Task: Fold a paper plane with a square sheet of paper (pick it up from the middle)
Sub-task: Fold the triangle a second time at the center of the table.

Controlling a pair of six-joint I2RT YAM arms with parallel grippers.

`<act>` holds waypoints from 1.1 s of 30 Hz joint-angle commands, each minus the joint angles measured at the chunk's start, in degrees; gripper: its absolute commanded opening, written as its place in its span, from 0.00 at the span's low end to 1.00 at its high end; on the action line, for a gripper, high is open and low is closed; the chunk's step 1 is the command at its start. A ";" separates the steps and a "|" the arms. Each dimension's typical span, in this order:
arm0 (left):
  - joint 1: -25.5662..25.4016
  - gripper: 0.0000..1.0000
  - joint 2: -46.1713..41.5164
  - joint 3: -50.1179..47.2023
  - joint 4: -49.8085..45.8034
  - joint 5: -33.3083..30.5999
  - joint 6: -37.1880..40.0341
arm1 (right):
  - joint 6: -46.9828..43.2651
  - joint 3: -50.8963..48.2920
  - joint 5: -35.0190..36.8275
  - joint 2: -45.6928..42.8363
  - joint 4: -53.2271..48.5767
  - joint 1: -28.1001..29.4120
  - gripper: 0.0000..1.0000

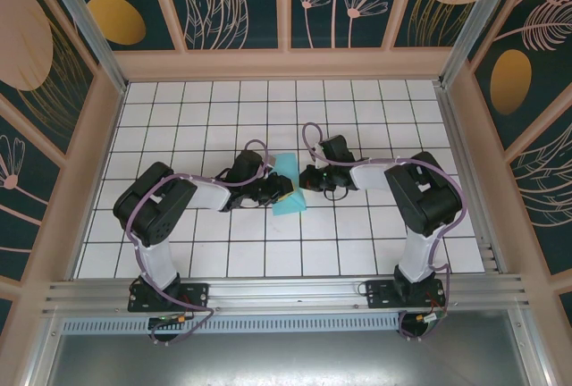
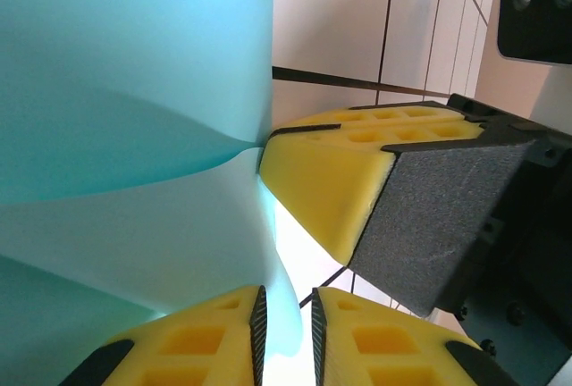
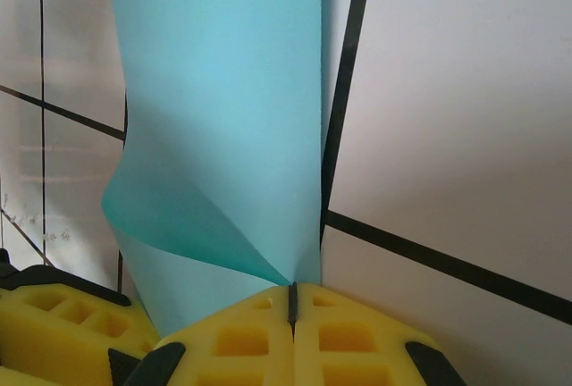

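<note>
At the middle of the tiled table [image 1: 179, 243], the square sheet of paper [image 1: 288, 186] sits curled betw. my two grippers, part lifted off the tiles. Right gripper [image 3: 291, 295]: jaws closed tight, pinching the sheet's edge. Left gripper [image 2: 289, 325]: jaws narrowly apart, a lobe of paper hanging in the gap; can't see the pads pressing it.

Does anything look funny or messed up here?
The light-blue paper isn't lying flat. It bows and twists into a curl where the right gripper pinches its edge. I can't see any tear.
</note>
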 commanded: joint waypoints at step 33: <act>0.04 0.24 -4.53 1.79 -4.23 -1.69 1.38 | -2.12 2.43 -0.53 2.24 -2.85 0.39 0.00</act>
